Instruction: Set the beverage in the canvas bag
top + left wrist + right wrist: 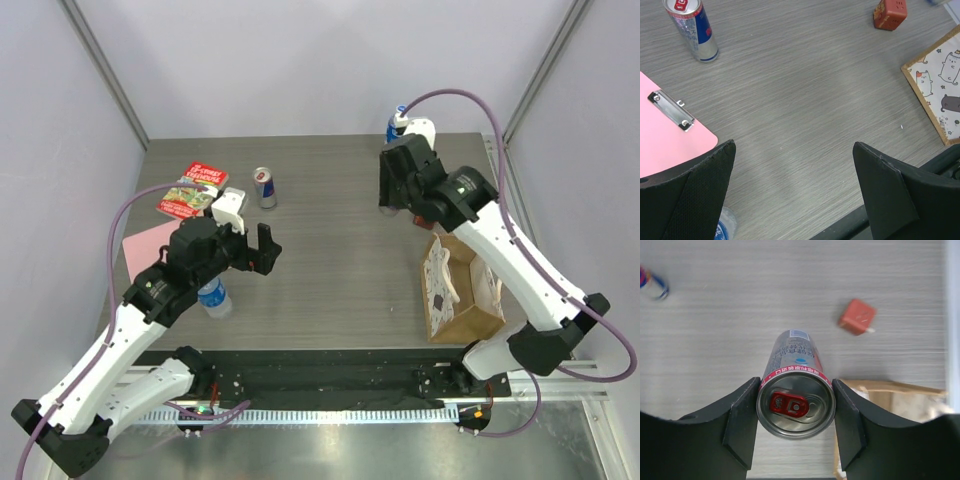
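Observation:
My right gripper [796, 407] is shut on a silver beverage can [792, 357] with a red pull tab, one finger on each side of its rim. In the top view this gripper [395, 195] is at the back right and hides the can. The canvas bag [462, 290] lies near the front right, white panel facing left; its tan edge [890, 387] shows just right of the can, and its panel [940, 75] shows in the left wrist view. My left gripper [795, 165] is open and empty over bare table, left of centre in the top view [265, 250].
A second blue-silver can [265, 187] stands at the back left, also in the left wrist view [691, 27]. A water bottle [214, 298], a pink clipboard [150, 243] and a red booklet [192, 190] are on the left. A red cube [857, 316] lies beside the bag.

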Available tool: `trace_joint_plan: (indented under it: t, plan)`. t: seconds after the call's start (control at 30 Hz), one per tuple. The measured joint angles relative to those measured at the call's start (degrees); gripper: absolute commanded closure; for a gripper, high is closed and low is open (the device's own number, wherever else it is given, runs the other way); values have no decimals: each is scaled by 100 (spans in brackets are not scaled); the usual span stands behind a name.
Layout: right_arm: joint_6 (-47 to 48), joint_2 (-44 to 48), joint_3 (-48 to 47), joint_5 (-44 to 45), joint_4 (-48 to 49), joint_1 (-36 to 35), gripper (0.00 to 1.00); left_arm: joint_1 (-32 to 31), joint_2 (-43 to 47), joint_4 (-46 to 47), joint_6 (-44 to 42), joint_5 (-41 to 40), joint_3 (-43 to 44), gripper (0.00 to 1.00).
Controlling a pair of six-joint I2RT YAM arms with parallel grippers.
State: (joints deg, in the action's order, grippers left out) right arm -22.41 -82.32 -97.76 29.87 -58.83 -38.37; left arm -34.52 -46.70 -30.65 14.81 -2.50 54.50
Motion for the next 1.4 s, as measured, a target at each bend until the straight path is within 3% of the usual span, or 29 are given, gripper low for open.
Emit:
trace_joint_plan:
  t: [0.27, 0.47, 0.9, 1.23, 1.4]
  plan:
    - [39, 304, -675, 1235, -1119, 376, 99, 0, -2, -2, 0, 13, -33, 0]
    - [260, 887, -376, 1606, -1475, 1292, 99, 0, -13, 2, 2, 17, -33, 0]
    - [42, 1379, 649, 678, -1624, 1482, 99, 0, -57, 2, 9, 63, -33, 0]
    - [-42, 1344, 758, 463, -1451, 1482, 99, 0, -57, 4, 13, 76, -33, 0]
    - [-138, 1504, 1893, 492, -708, 1508, 99, 0, -57, 9, 17, 109, -33, 0]
